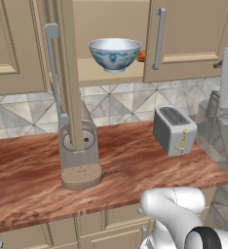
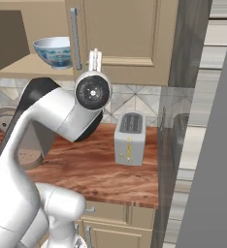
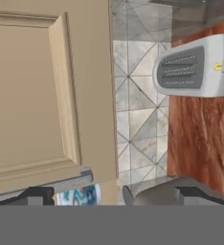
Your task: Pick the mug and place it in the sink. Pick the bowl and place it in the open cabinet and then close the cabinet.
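Jaws wide open, empty, close by cabinet door; bowl sits upright on open cabinet shelf above counter, toaster right

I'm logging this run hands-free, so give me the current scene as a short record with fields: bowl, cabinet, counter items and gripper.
bowl: the bowl sits upright on the shelf of the open cabinet, free of the gripper
cabinet: its door stands swung open, edge-on in the left base view; not yet closed
counter items: a toaster and a coffee machine on the wooden counter
gripper: the gripper is open, holding nothing, close beside the cabinet door
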You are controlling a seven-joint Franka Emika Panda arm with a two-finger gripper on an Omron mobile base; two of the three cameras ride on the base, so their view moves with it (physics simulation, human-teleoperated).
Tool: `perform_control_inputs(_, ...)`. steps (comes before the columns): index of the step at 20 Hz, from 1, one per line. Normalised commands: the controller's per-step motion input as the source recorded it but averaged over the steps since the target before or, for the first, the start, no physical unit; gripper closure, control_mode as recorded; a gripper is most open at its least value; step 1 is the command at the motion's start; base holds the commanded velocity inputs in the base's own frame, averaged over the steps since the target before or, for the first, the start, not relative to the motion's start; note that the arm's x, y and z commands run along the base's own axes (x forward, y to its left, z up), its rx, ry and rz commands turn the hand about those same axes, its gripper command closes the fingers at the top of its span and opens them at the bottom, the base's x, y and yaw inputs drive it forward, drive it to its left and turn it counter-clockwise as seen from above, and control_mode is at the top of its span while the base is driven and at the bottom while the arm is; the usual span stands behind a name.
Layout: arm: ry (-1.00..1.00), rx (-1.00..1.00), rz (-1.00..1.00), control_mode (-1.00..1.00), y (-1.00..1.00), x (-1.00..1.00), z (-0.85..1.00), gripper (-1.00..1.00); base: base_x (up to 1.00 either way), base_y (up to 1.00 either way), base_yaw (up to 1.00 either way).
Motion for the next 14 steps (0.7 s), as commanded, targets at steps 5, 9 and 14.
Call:
perform_control_inputs(5,0.11,0.00,-0.09,-1.00,-0.16,-0.70,0.00,-1.00,0.00,0.00,0.00)
perform_control_inputs(9,0.04,0.00,-0.03,-1.00,0.00,-0.75,0.00,-1.00,0.00,0.00,0.00)
perform_control_inputs(14,0.00,0.00,0.00,-1.00,0.26,-0.72,-0.11,-1.00,0.00,0.00,0.00)
